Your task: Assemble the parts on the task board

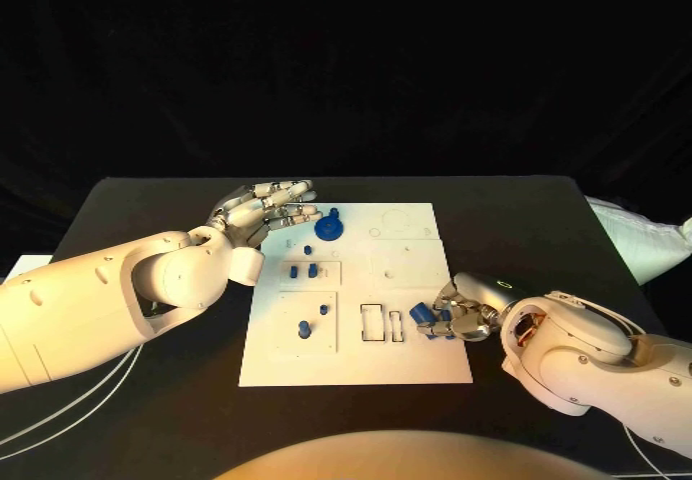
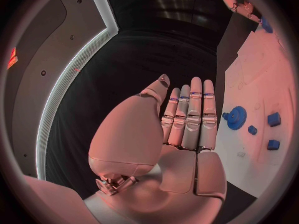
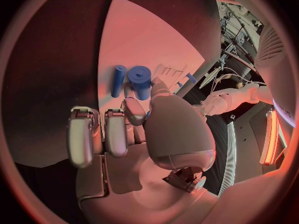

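Here, no writing or brand mark is legible on any item. My left hand (image 1: pixel 268 208) hovers over the black worktop (image 1: pixel 159 215) just beside the far left corner of the task board (image 1: pixel 418 365), its fingers (image 2: pixel 194 115) stretched out straight and close together, holding nothing and touching nothing. Near that hand, on the board's far part, stands a blue gear part (image 1: pixel 329 227), toothed at its rim in the left wrist view. My right hand (image 1: pixel 459 318) hovers above the board's right edge, toward the near side, fingers curled around a blue cylinder part (image 3: pixel 141 80); whether they actually grip it I cannot tell. A slimmer blue peg (image 3: pixel 118 80) lies just beside the cylinder on the white plate. Further small blue parts (image 1: pixel 300 270) sit in the recessed compartments on the board's left half, with another pair (image 1: pixel 313 320) in the compartment nearer me.
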{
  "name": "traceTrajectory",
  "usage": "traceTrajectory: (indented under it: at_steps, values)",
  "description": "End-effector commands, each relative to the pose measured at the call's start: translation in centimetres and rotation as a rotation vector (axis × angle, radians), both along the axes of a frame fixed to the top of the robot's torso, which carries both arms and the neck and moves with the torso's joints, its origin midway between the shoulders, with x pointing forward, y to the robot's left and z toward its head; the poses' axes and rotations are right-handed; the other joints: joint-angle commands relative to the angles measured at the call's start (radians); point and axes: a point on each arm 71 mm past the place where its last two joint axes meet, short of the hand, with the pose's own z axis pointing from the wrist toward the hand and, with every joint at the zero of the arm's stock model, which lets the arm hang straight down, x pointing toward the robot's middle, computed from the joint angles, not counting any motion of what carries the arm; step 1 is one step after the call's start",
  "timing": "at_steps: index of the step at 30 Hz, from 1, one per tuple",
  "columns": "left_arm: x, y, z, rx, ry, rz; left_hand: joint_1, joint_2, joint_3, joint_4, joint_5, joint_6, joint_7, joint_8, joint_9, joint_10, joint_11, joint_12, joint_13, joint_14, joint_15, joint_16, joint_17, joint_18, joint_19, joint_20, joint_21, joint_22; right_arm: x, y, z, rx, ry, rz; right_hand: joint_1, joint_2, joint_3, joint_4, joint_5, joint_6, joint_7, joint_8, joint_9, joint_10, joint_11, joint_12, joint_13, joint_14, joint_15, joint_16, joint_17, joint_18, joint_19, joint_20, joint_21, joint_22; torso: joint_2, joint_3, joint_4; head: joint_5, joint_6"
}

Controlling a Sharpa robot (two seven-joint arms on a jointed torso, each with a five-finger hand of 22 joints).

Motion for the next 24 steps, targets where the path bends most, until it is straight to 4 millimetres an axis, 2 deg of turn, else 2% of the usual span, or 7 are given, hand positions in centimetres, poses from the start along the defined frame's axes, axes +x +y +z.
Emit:
traceTrajectory:
  at_steps: [1,6,10,13,15,21,24]
  values:
    - [-0.1,-0.2,0.1,-0.012,-0.007,-0.019,-0.004,0.004,0.002,0.001,0.004,-0.006,0.000,-0.003,0.000,-0.002,0.005,-0.006,0.001,0.007,0.002,-0.005,-0.001,0.013,0.007,0.001,0.006,-0.001,-0.1,0.3,-0.5,-0.043,0.016,0.025,0.002,0.008,-0.005,-0.002,0.003,-0.001,-0.003,0.004,-0.002,-0.004,0.002,0.005,0.001,0.061,0.004,0.007,0.002,-0.021,0.013,0.005,0.004,0.054,0.001,0.0002,0.0007,0.001,-0.002]
    - [-0.1,-0.2,0.0,-0.012,-0.006,-0.020,-0.004,0.004,0.002,0.001,0.004,-0.006,0.000,-0.003,0.000,-0.002,0.005,-0.006,0.001,0.007,0.002,-0.005,-0.001,0.013,0.007,0.001,0.006,-0.001,-0.3,1.1,-1.1,-0.029,0.022,0.033,0.012,0.018,-0.009,-0.005,0.005,0.002,-0.005,0.012,0.004,-0.004,0.000,0.010,0.012,0.061,0.003,0.009,0.006,-0.022,0.014,0.004,0.006,0.058,0.000,0.0004,0.0003,0.004,-0.003]
    - [-0.1,-0.2,0.0,-0.011,-0.005,-0.019,-0.004,0.004,0.002,0.001,0.004,-0.006,0.000,-0.003,0.000,-0.002,0.005,-0.006,0.001,0.007,0.002,-0.005,-0.001,0.013,0.007,0.001,0.006,-0.001,-0.3,1.2,-1.2,-0.011,0.004,0.018,0.043,0.045,-0.002,-0.009,0.019,0.007,-0.008,0.023,0.011,-0.001,-0.002,0.016,0.027,0.062,0.001,0.013,0.011,-0.022,0.015,0.003,0.009,0.062,-0.001,-0.0001,-0.0007,0.005,-0.004]
    - [-0.1,-0.1,0.0,-0.011,-0.004,-0.019,-0.004,0.004,0.002,0.001,0.004,-0.006,0.000,-0.003,0.000,-0.002,0.005,-0.006,0.001,0.007,0.002,-0.005,-0.001,0.013,0.007,0.001,0.006,-0.001,-0.3,1.1,-1.0,0.023,-0.009,-0.010,0.051,0.082,0.003,-0.004,0.039,0.014,-0.010,0.033,0.020,0.000,-0.004,0.017,0.035,0.062,0.000,0.014,0.014,-0.023,0.016,0.001,0.012,0.066,-0.001,-0.0003,-0.0010,0.007,-0.004]
    - [-0.1,-0.1,0.0,-0.011,-0.004,-0.019,-0.004,0.004,0.002,0.001,0.004,-0.006,0.000,-0.003,0.000,-0.002,0.005,-0.006,0.001,0.007,0.002,-0.005,-0.001,0.013,0.007,0.001,0.006,-0.001,-0.3,1.1,-0.9,0.051,-0.012,-0.032,0.052,0.093,0.003,-0.004,0.051,0.021,-0.013,0.039,0.024,0.001,-0.006,0.017,0.039,0.062,-0.002,0.016,0.017,-0.024,0.017,0.000,0.013,0.069,-0.001,0.0003,-0.0022,0.010,-0.004]
    - [-0.2,-0.1,0.0,-0.011,-0.002,-0.020,-0.004,0.004,0.002,0.001,0.004,-0.006,0.000,-0.003,0.000,-0.002,0.005,-0.006,0.001,0.007,0.002,-0.005,-0.001,0.013,0.007,0.001,0.006,-0.001,-0.6,1.2,0.2,0.151,-0.025,-0.088,0.046,0.104,-0.007,-0.002,0.084,0.028,-0.017,0.046,0.035,0.006,-0.010,0.017,0.047,0.064,-0.005,0.021,0.026,-0.026,0.022,-0.003,0.020,0.080,0.000,0.0003,-0.0021,0.009,-0.003]
    - [-0.2,-0.1,-0.1,-0.012,-0.002,-0.022,-0.004,0.004,0.002,0.001,0.004,-0.006,0.000,-0.003,0.000,-0.002,0.005,-0.006,0.001,0.007,0.002,-0.005,-0.001,0.013,0.007,0.001,0.006,-0.001,-0.7,1.4,0.6,0.179,-0.021,-0.098,0.042,0.106,-0.010,-0.001,0.088,0.028,-0.018,0.046,0.036,0.006,-0.010,0.017,0.048,0.064,-0.005,0.022,0.028,-0.026,0.022,-0.003,0.020,0.081,-0.001,0.0000,-0.0019,0.009,-0.002]
